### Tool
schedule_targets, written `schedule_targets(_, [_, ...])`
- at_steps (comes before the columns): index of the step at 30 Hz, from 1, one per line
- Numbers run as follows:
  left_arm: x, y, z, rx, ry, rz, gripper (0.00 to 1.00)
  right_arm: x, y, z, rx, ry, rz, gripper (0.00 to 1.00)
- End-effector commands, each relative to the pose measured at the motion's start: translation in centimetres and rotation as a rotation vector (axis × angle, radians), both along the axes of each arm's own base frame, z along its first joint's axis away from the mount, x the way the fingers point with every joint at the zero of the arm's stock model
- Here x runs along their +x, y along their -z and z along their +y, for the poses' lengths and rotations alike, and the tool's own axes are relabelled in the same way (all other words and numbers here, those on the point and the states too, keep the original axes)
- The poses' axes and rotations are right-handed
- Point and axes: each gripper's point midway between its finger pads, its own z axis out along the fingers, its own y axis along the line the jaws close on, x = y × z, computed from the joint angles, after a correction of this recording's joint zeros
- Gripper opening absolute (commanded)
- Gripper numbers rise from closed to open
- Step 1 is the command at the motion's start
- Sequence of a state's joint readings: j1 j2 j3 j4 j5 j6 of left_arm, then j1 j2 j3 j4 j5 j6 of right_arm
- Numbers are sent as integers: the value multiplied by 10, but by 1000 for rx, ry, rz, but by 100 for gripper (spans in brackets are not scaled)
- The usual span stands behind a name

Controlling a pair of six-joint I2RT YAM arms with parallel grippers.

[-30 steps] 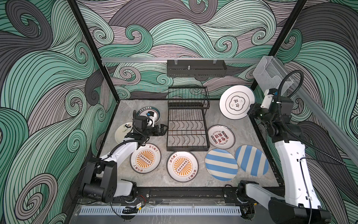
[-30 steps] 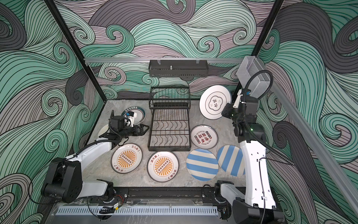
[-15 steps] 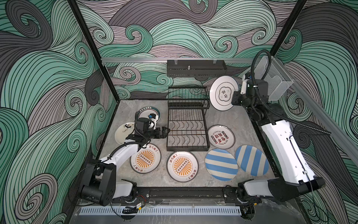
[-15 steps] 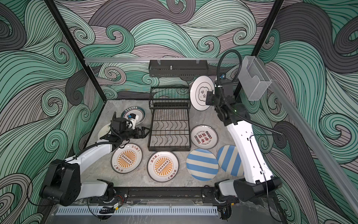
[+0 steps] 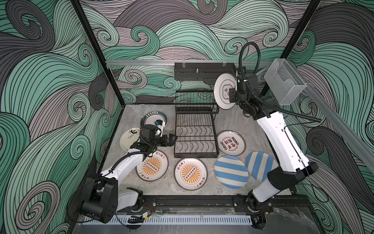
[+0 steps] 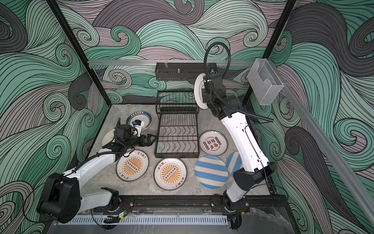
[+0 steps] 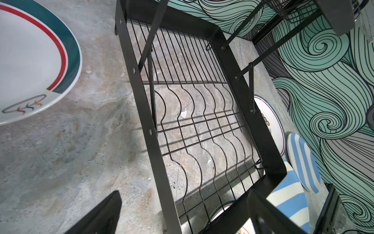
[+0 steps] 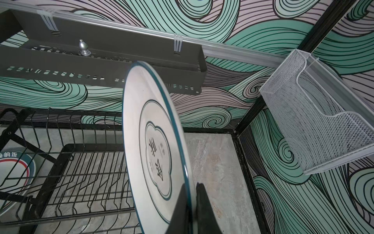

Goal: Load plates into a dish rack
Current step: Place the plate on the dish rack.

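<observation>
- In both top views the right gripper (image 8: pixel 191 187) was partly concealed behind its own wrist. The right wrist view showed it, clamped on the lower rim of the cloud-motif plate (image 8: pixel 153 141).
- The teal-banded plate (image 5: pixel 156 118) and the whitish plate (image 5: pixel 129 139) were partly covered by the left wrist. One striped plate (image 5: pixel 260 165) was cut off by the right arm.
- The cloud-motif plate was held on edge in the air, beside the right end of the raised tier of the dish rack (image 5: pixel 195 129).
- The right arm was extended high toward the back wall.
- The left arm was stretched low over the table (image 5: pixel 137 110). The left gripper (image 5: pixel 171 139) was spread wide just beside the rack's left edge, with nothing held.
</observation>
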State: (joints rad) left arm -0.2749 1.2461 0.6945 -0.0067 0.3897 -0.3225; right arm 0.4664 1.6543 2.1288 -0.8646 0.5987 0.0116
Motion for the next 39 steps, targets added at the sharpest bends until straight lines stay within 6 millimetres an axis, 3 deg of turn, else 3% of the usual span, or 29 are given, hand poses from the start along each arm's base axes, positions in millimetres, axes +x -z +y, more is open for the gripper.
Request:
schedule_targets(1, [-8, 6, 1, 34, 3, 13, 99, 0, -17, -4, -73, 66, -37, 0])
schedule_targets(7, [-17, 13, -1, 42, 24, 17, 99, 8, -15, -2, -147, 113, -16, 0])
schedule_targets(16, [-24, 3, -11, 27, 65, -15, 99, 11, -8, 15, -237, 135, 6, 0])
schedule_targets(25, [-33, 37, -13, 86, 107, 81, 99, 22, -1, 22, -300, 204, 2, 0])
schedule_targets(39, [-34, 39, -30, 34, 181, 81, 99, 30, 3, 22, -280, 262, -23, 0])
